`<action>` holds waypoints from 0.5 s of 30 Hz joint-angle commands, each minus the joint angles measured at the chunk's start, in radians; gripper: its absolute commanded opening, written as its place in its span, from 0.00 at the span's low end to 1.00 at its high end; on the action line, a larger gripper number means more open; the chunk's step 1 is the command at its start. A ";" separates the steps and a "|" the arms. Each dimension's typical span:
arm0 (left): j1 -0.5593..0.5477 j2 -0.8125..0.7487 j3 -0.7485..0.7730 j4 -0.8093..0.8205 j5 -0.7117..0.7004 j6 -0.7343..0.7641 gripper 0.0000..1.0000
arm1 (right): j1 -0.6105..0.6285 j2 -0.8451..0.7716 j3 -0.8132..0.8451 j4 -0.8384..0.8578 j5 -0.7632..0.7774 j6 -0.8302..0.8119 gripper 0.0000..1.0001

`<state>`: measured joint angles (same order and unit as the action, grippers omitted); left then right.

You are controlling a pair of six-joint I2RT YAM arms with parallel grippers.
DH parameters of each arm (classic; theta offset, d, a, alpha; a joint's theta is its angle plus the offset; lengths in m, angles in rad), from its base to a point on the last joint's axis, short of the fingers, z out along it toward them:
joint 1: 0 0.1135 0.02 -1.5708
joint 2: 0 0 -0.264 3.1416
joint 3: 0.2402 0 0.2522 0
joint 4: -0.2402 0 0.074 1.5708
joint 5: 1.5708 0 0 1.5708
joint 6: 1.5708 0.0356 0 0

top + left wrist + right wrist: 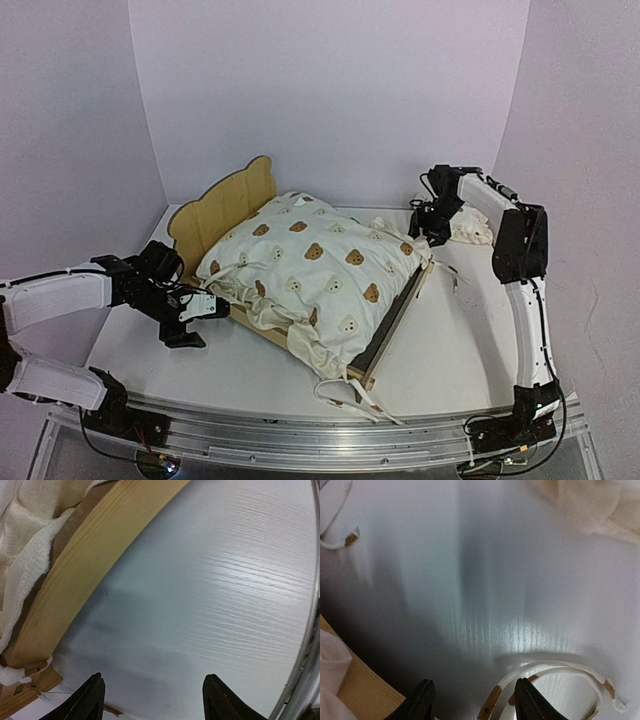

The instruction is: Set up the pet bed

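Observation:
The pet bed (pixel 232 200) stands mid-table, its bear-ear headboard at the back left and a side rail (pixel 398 322) at the right. The cream bear-print cushion (pixel 315 265) lies bunched over it, and its tie strings (pixel 352 396) trail off the front corner. My left gripper (pixel 198 318) is open and empty, low over the table beside the bed's left rail (pixel 85 565); cushion fabric (pixel 22 545) shows above that rail. My right gripper (pixel 425 222) is open at the bed's far right corner, over tie strings (pixel 555 667). The ruffled pillow (pixel 471 229) lies just behind it.
White walls close in the table at the back and both sides. The table's metal front edge (pixel 330 440) runs along the bottom. A bed corner (pixel 362 687) sits by the right gripper's left finger. The pillow (pixel 592 505) is ahead of it.

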<state>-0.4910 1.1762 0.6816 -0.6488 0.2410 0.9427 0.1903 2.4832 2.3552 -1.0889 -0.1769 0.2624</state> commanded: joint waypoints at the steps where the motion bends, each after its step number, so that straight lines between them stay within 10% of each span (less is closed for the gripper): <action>1: 0.020 0.072 -0.018 0.246 -0.125 0.055 0.67 | 0.015 -0.118 -0.130 0.069 -0.196 -0.064 0.54; 15: 0.178 0.391 0.214 0.458 0.017 0.080 0.65 | 0.150 -0.558 -0.781 0.093 -0.226 -0.130 0.54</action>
<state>-0.3036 1.5054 0.7626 -0.3457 0.1640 0.9824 0.2459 2.0692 1.6890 -0.9650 -0.3651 0.1469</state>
